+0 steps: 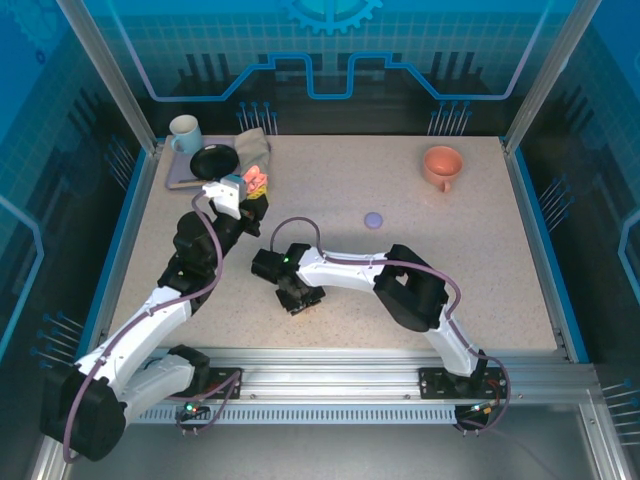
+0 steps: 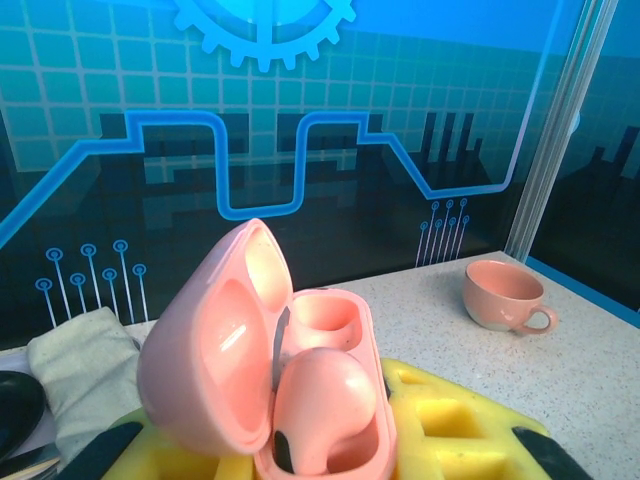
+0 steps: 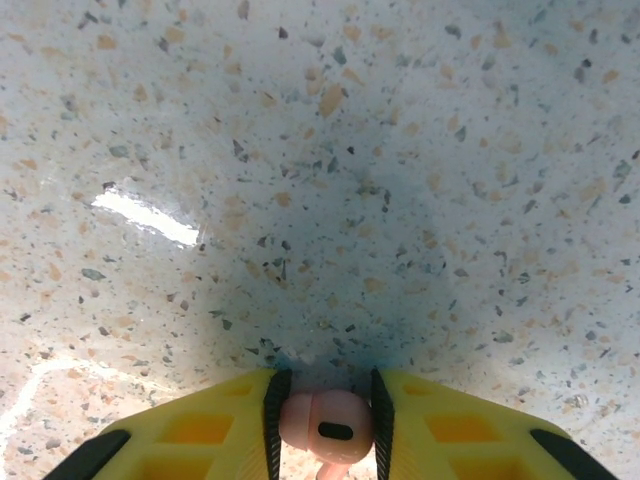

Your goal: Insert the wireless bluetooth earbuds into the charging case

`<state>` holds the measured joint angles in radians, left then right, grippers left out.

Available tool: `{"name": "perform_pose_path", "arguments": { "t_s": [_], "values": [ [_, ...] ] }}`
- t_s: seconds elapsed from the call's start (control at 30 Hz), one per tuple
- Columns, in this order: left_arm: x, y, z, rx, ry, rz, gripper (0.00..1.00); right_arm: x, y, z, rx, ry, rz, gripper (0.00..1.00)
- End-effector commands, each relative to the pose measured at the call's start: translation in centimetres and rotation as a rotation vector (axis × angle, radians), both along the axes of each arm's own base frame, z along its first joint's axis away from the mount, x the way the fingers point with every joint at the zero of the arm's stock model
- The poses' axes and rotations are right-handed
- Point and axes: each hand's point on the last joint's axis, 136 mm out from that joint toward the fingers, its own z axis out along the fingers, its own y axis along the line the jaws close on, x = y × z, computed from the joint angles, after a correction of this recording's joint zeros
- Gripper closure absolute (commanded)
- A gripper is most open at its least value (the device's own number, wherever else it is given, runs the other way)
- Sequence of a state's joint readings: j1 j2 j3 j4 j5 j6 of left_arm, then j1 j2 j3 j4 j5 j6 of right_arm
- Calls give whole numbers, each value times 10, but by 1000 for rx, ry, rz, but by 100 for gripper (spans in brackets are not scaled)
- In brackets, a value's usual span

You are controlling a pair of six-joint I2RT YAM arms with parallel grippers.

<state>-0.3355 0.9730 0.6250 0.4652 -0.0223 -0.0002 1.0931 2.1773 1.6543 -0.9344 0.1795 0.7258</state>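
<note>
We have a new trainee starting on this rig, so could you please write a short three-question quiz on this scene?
1. True or false: the pink charging case held in the left gripper has its lid shut.
2. What sits between the fingers of the right gripper, down at the table?
A. a pink earbud
B. a lilac earbud
C. nothing
3. How many of the case's two slots are empty?

Key
1. False: the lid stands open.
2. A
3. One; a seated earbud fills the other.
</note>
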Motion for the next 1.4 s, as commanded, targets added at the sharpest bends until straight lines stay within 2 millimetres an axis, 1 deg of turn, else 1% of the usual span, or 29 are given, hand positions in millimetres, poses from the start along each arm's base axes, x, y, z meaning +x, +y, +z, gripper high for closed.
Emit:
{"name": "perform_pose_path", "arguments": {
  "t_s": [0.0,0.17,0.27,0.37,0.47,0.57,0.67,0.77,0.83,0.9,0.97,1.03,1.1,1.2,1.3,1.37],
  "values": [
    [-4,4,15,-30,-52,1,100,-8,-24,-7,-108,7,-14,71],
    [-4,2,16,-33,-48,-9,100,-1,-30,9,-75,-40,-37,72],
    [-4,1,15,-33,-41,-18,100,7,-40,21,-54,-74,-64,72],
    [-5,-3,14,-35,-38,-41,100,16,-51,39,-12,-121,-96,72],
    [-8,-11,14,-36,-31,-93,100,30,-65,67,37,-184,-127,72],
    [-13,-24,11,-39,-19,-173,100,46,-79,104,113,-267,-153,72],
    [-16,-36,7,-45,0,-248,100,65,-95,151,203,-371,-178,71],
    [-22,-51,0,-44,19,-335,100,83,-114,204,316,-490,-208,71],
    [-25,-64,-5,-34,33,-395,100,93,-126,241,403,-577,-219,71],
    [-30,-79,-11,-15,40,-452,100,101,-135,274,484,-654,-220,70],
    [-33,-94,-16,4,48,-510,100,106,-137,304,560,-725,-188,70],
    [-38,-111,-20,18,57,-580,100,110,-134,330,613,-798,-128,70],
    [-39,-125,-21,23,65,-634,100,113,-129,346,651,-844,-70,70],
    [-39,-141,-17,23,63,-691,100,116,-119,360,701,-888,9,71],
    [-36,-154,-8,7,55,-732,100,117,-110,367,740,-919,68,71],
    [-33,-160,-2,-7,48,-749,100,118,-106,368,755,-930,97,71]
  ]
}}
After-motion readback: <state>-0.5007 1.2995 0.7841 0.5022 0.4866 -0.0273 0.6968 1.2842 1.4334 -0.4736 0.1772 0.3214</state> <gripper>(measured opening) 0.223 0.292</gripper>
